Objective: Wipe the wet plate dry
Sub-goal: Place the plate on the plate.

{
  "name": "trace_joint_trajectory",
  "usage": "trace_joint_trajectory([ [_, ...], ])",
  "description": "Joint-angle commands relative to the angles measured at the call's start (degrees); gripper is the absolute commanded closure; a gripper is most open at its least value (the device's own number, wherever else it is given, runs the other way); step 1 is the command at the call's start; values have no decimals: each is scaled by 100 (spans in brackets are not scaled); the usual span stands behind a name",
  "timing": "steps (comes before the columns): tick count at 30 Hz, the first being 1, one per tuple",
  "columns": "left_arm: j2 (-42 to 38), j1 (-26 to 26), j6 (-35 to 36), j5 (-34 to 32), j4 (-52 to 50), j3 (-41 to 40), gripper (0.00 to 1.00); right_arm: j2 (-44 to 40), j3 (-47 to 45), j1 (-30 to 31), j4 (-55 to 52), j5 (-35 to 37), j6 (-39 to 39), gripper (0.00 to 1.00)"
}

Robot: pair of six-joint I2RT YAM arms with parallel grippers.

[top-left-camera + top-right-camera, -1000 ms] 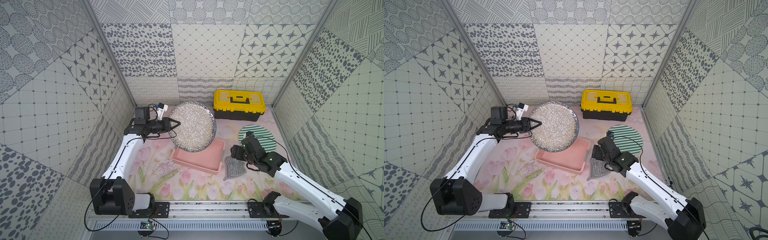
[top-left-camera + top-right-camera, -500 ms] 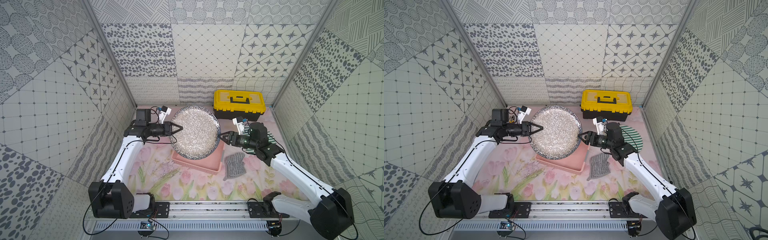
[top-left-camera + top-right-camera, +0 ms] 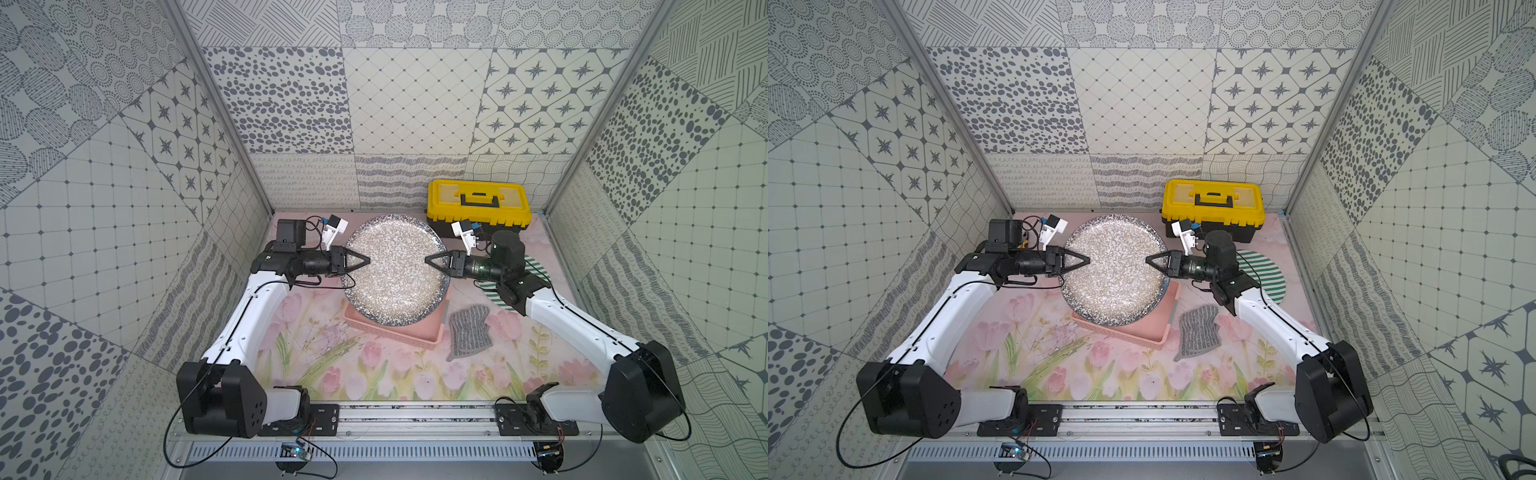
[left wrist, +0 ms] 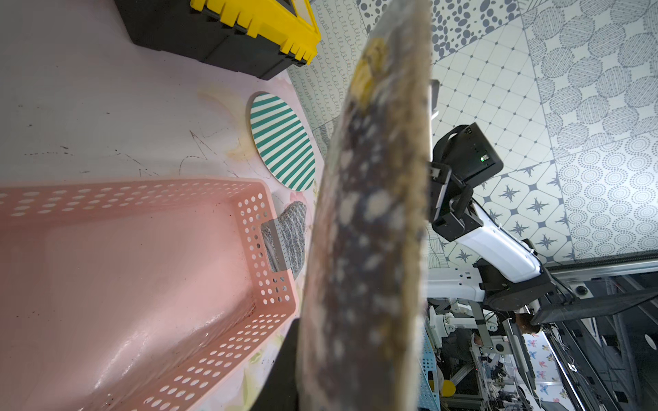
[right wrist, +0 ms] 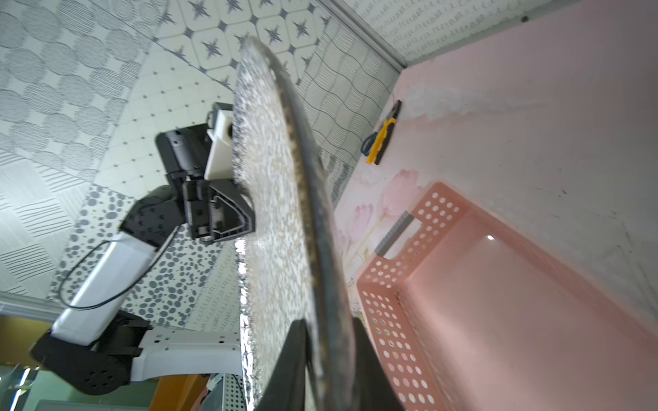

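1 speckled plate (image 3: 395, 286) hangs at the centre of the frame in both top views. Its face is turned up toward the camera, and it is held above the pink basket (image 3: 399, 334), clear of the tabletop (image 3: 316, 361). The left end effector (image 3: 365, 262) is clamped on its left rim and the right end effector (image 3: 429, 261) on its right rim, tips facing each other. The grey cloth (image 3: 469, 332) lies flat just right of the basket, untouched, so wiping looks not yet begun. A yellow toolbox (image 3: 478, 203) sits at the upper right of the plate.

The left wrist view shows the plate (image 4: 370, 213) nearly edge-on, its rim running into the jaws, with the basket beneath and the cloth beyond the basket's end wall.

The right wrist view shows 2 dark fingers (image 5: 290, 359) closed on either side of the rim, and the left end effector pinching the far edge.

The step in hand looks like a 2-arm hold or a handover. To do it well, neither arm should pull or twist against the other. 1 clamp should let go only once the other sits deep on the rim, since a wet rim may slip. The cloth lies nearer the right arm, so the left looks the better one to keep hold. Keeping the plate over the basket would catch drips.
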Motion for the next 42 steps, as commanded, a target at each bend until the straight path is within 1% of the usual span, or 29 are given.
trace_joint_trajectory([
  [1,-5,-272,-94,1001,896,-14,100,207,-53,429,370,615,-4,100],
  [6,-6,-274,-96,526,893,68,100,81,-123,410,403,793,128,100],
  [7,-5,-276,-97,423,908,82,96,58,-130,392,438,826,174,100],
  [8,-4,-282,-92,341,921,95,86,33,-149,375,482,851,258,100],
  [9,-7,-273,-92,287,928,105,80,4,-179,339,568,887,363,100],
  [12,12,-265,-85,154,938,139,66,-65,-249,224,846,909,692,100],
  [14,11,-256,-64,45,915,165,48,-121,-276,141,937,950,876,100],
  [16,24,-244,-3,-114,842,207,33,-173,-322,19,1034,978,1060,100],
  [18,13,-219,94,-266,764,247,23,-233,-407,-106,1224,999,1259,100],
  [21,-57,-145,168,-612,732,209,4,-336,-513,-315,1310,1074,1489,100],
  [22,-90,-116,194,-680,736,181,1,-376,-551,-375,1321,1117,1566,100],
  [30,-308,180,625,-1472,552,-77,0,-831,-1111,-1200,1296,1407,2070,100],
  [36,-423,192,754,-1465,593,-382,0,-1315,-1684,-1991,1313,1553,2419,100],
  [42,-390,190,785,-1429,587,-367,0,-1799,-2049,-2804,1112,1544,2524,100],
])
